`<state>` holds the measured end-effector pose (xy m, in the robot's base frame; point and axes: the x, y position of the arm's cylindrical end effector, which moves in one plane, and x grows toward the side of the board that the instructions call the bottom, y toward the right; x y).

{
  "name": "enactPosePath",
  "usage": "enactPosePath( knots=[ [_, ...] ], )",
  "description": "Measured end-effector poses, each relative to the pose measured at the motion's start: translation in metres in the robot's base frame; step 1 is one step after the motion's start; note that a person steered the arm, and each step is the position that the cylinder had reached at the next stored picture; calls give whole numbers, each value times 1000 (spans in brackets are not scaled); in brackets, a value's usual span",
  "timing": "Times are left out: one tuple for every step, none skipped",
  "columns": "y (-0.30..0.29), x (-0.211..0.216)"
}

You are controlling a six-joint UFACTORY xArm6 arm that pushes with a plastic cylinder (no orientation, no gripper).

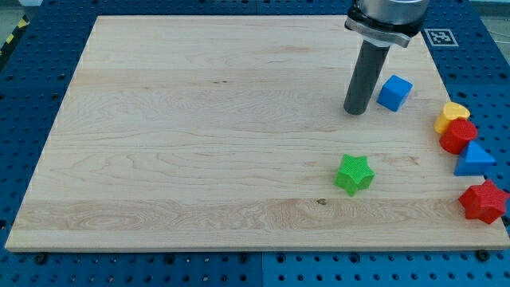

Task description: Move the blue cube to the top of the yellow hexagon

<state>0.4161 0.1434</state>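
Note:
The blue cube point(394, 92) sits near the view's right, in the upper half of the wooden board. My tip point(356, 112) rests on the board just left of the cube, a small gap apart. The yellow block point(451, 116) lies at the right edge, below and right of the cube; its shape is partly hidden by a red block point(458, 136) pressed against its lower side.
A blue triangle point(476, 159) lies under the red block at the right edge. A red star point(483, 202) sits at the lower right corner. A green star point(354, 174) lies below my tip. The board's right edge point(446, 80) is close to the cube.

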Motion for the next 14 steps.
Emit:
enactPosePath(
  knots=[
    [0, -24],
    [13, -41],
    [44, -32],
    [47, -22],
    [25, -19],
    [25, -12],
    [31, 7],
    [40, 14],
    [49, 14],
    [68, 4],
    [69, -10],
    [49, -10],
    [22, -22],
    [29, -49]
  ],
)
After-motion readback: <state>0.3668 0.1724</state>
